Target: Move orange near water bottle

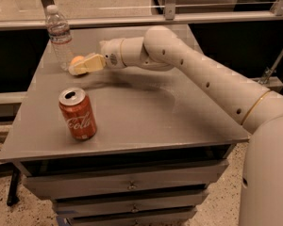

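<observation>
The orange [76, 60] shows as a small round fruit peeking out between the pale fingers [87, 64] of my gripper [81, 66]. The gripper is open by the orange, low over the grey table [146, 121] at the back left. The water bottle [60, 36], clear with a white cap and a label band, stands upright just left of the orange, close beside it. My white arm reaches in from the right across the table.
A red Coca-Cola can [78, 114] stands upright near the table's front left. A metal rail [170, 18] and glass run behind the table. Drawers [132, 187] sit below the table top.
</observation>
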{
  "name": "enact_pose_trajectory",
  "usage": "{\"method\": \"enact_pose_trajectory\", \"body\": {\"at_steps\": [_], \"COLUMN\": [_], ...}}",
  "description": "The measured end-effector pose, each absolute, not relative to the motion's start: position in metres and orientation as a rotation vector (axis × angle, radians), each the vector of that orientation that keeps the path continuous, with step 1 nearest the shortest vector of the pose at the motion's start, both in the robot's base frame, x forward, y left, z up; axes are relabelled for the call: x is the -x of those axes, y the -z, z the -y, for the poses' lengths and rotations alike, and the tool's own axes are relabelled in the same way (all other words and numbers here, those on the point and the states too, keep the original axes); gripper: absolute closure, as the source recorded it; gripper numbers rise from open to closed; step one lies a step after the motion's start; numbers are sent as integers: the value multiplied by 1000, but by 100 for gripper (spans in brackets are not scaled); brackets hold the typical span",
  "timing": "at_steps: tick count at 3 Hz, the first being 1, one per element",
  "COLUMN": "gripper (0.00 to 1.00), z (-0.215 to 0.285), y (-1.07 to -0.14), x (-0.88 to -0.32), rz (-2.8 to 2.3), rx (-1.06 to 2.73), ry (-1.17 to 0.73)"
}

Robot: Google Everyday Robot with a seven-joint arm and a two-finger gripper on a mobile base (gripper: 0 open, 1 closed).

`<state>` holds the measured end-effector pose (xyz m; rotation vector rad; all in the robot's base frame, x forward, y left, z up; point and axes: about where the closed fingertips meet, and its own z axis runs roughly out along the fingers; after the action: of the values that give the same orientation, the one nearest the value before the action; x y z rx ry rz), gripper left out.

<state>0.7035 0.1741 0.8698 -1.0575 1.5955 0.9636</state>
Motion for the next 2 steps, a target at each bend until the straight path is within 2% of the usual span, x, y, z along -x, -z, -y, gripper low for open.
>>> {"method": "enact_pose_trajectory", "body": {"at_steps": [1, 2], "gripper": [0, 0], "z": [-109, -17], "y": [-895, -928], "x": [-726, -751], "rz": [-1586, -1563], "rx": [1029, 1014], "ry": [-892, -784]}}
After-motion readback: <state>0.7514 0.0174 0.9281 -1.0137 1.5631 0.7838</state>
